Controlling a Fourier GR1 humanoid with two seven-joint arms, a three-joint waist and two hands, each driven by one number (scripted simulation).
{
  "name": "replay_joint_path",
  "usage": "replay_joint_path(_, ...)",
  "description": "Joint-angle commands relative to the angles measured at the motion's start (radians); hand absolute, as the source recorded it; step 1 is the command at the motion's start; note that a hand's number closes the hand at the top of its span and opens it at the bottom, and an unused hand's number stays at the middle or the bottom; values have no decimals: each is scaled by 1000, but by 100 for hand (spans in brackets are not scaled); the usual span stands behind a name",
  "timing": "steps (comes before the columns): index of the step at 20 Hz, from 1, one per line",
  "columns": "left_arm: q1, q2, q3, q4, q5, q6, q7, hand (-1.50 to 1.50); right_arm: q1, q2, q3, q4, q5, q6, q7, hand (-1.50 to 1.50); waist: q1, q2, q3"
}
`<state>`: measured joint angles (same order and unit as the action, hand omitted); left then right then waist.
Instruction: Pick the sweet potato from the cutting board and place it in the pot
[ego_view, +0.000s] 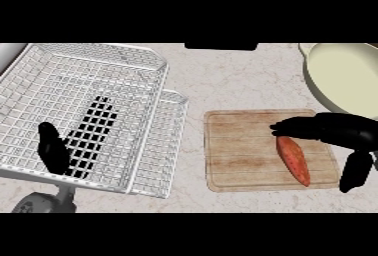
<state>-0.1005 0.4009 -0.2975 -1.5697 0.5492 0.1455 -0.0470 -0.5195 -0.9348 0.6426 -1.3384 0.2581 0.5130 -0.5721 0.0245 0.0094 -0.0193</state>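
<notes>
The sweet potato (294, 160) is orange-red, long and tapered at both ends. It lies flat on the right part of the cutting board (244, 155), a pale wooden slab with rounded corners, angled from far-left to near-right. The pot (347, 75), cream-coloured and round, sits at the far right, partly cut off.

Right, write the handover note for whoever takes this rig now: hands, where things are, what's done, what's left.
Right hand: open, over the right side of the cutting board, fingers above the top end of the sweet potato, thumb hanging off the board's right edge. Not gripping yet.
Left hand: open, fingers showing through the mesh of the white wire dish rack at the left.
Sweet potato: lying on the board, right half.
Pot: cream-coloured, upper right of the counter, nothing visible inside.
Done: the reach only.
Left: grasp, lift, carry to the pot, release.
</notes>
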Motion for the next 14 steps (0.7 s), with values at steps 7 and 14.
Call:
replay_joint_path(7, -78, 97, 143, 39, -79, 165, 34, 0, 1, 49, 33, 76, 79, -38, -34, -150, 3, -2, 23)
replay_joint_path(14, -59, 105, 122, -6, -81, 183, 57, 0, -12, 108, 49, 106, 117, -62, -7, -150, 11, -8, 23)
